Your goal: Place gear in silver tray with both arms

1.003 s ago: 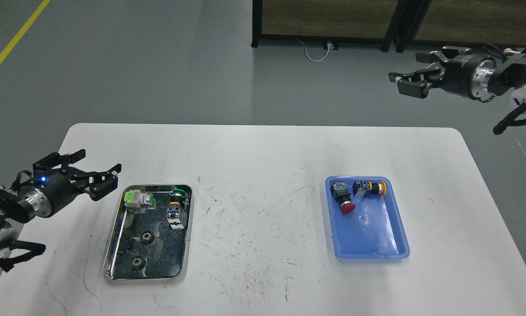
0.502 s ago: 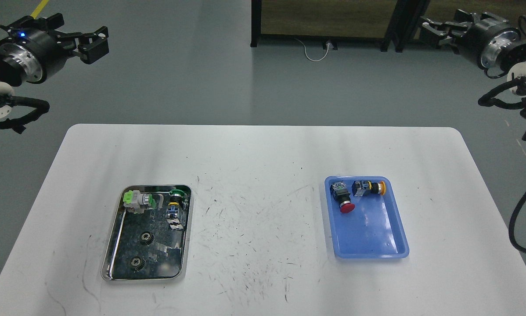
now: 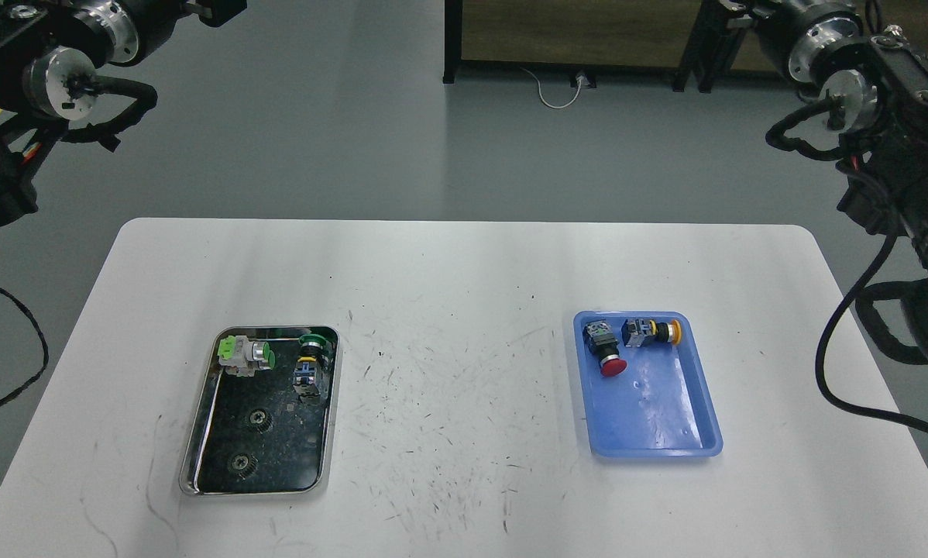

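Two gears (small) in silver tray

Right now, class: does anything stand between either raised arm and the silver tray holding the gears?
Nothing visible does. Both arms are raised near the top corners, their grippers cut off by the frame. The silver tray lies uncovered on the table, with two gears inside.

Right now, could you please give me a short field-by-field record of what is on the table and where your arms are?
table: white, scuffed
silver tray: left side; holds two gears, a green-capped switch and a green push button
blue tray: right side; holds a red push button and a yellow push button
left arm: raised off the table, gripper cut off at the top edge
right arm: raised, gripper out of view
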{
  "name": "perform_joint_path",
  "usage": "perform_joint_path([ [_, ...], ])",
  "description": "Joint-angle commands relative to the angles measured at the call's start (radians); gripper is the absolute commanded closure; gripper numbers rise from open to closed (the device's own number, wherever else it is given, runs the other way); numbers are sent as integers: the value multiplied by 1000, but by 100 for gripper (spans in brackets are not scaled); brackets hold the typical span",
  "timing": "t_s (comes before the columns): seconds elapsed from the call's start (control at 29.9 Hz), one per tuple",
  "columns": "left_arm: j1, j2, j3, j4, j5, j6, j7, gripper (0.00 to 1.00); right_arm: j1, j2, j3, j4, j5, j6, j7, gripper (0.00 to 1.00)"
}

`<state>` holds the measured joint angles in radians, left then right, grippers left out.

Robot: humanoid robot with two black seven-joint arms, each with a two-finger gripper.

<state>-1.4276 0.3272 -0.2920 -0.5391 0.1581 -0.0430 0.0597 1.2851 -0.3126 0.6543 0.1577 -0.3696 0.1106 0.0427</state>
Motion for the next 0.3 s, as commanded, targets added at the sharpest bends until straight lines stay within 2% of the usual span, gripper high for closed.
perform_joint_path([
  [0.0,-17,-20,1,2,0,2,0,4,20,0,-8,0,0,-22,2,5],
  [0.27,-19,-25,10,1,0,3,5,3,45,-17,-18,35,0,-117,-1,3],
])
